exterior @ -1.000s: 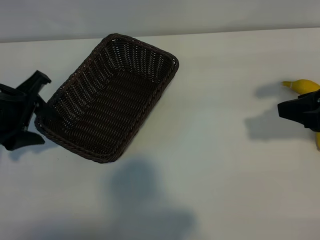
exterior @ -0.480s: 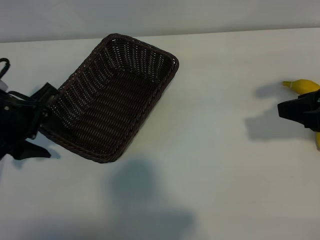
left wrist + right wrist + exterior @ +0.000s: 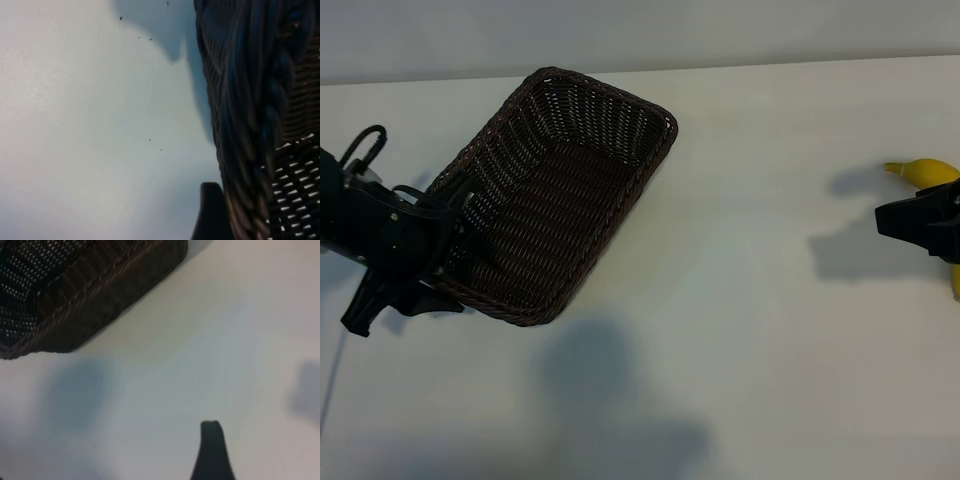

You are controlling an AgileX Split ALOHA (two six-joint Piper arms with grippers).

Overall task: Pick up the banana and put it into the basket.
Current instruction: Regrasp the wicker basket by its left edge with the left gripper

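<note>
The dark brown woven basket [image 3: 560,190] lies tilted on the white table, left of centre. My left gripper [image 3: 458,252] is open and overlaps the basket's left corner. In the left wrist view one dark finger [image 3: 212,216] stands right beside the outside of the braided wall of the basket [image 3: 265,100]; I cannot tell if they touch. The yellow banana [image 3: 926,171] lies at the far right edge. My right gripper [image 3: 895,222] hovers over it, open and empty, and hides its middle. The right wrist view shows one finger [image 3: 212,452], bare table and the basket [image 3: 85,295], no banana.
The white table [image 3: 740,300] stretches between basket and banana. Shadows of the arms fall on the table at front centre and left of the right gripper. A pale wall runs along the far edge.
The left arm has swung right to the basket and now covers its left corner. The basket, the banana and the right gripper have stayed where they were.
</note>
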